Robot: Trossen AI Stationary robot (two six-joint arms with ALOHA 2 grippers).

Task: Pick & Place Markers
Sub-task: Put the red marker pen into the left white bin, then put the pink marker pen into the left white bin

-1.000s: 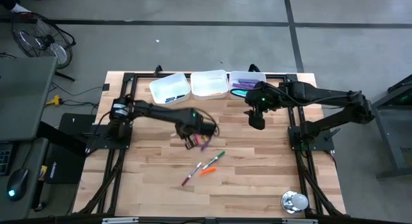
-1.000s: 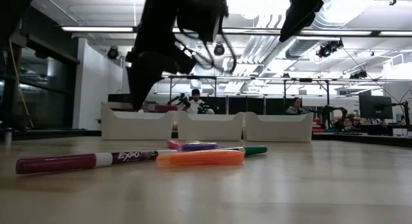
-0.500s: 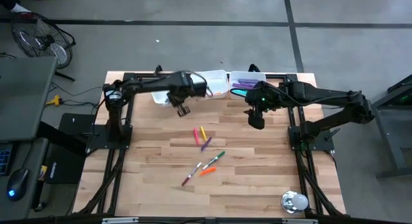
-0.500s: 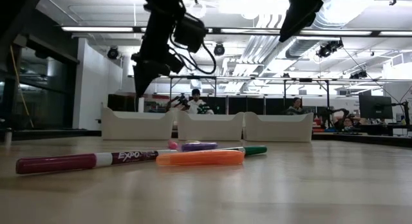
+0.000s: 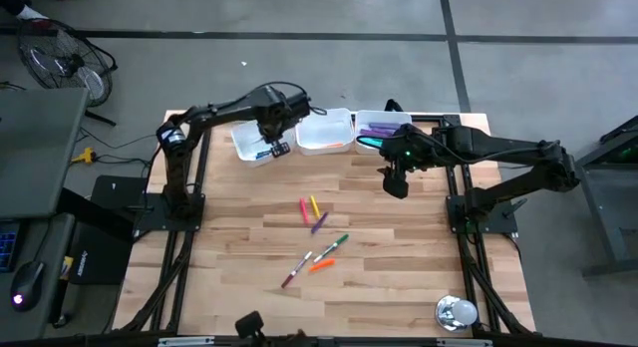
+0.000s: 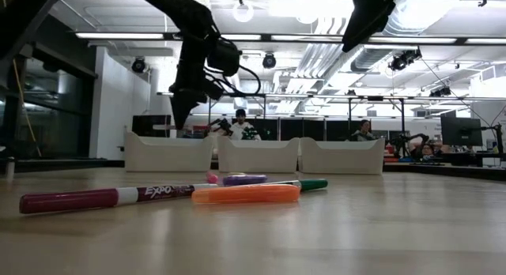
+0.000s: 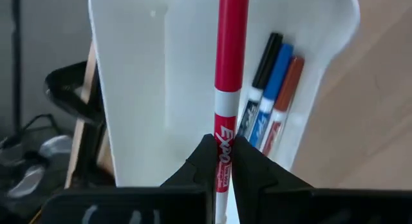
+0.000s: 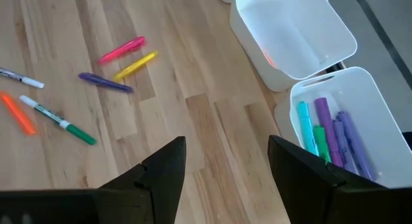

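Note:
My left gripper (image 5: 274,148) hangs over the left white tray (image 5: 249,140), shut on a red marker (image 7: 230,56). That tray holds a black, a blue and a red-brown marker (image 7: 273,89). Loose markers lie mid-table: pink (image 5: 304,209), yellow (image 5: 314,204), purple (image 5: 319,223), green (image 5: 335,244), orange (image 5: 321,266) and a magenta one with a white barrel (image 5: 295,271). My right gripper (image 5: 396,187) waits open above the table near the right tray (image 5: 384,123), which holds teal, green and purple markers (image 8: 328,134). My left gripper pinches the red marker's printed barrel by the EXPO lettering (image 7: 224,139), near one end, between its two fingers. The fingers come steeply from above. The marker's long red end (image 7: 232,31) reaches out over the tray's inside, lifted clear of it.
A middle white tray (image 5: 325,130) stands between the other two along the far edge. A shiny round object (image 5: 457,312) sits at the near right corner. Black frame rails (image 5: 189,202) run along both table sides. People sit in the room beyond.
My left gripper, shut throughout, has swung from over the loose markers at mid-table toward the far edge and somewhat left, rising a little and turning about. It now hangs over the left tray, the red marker carried along clear of the table.

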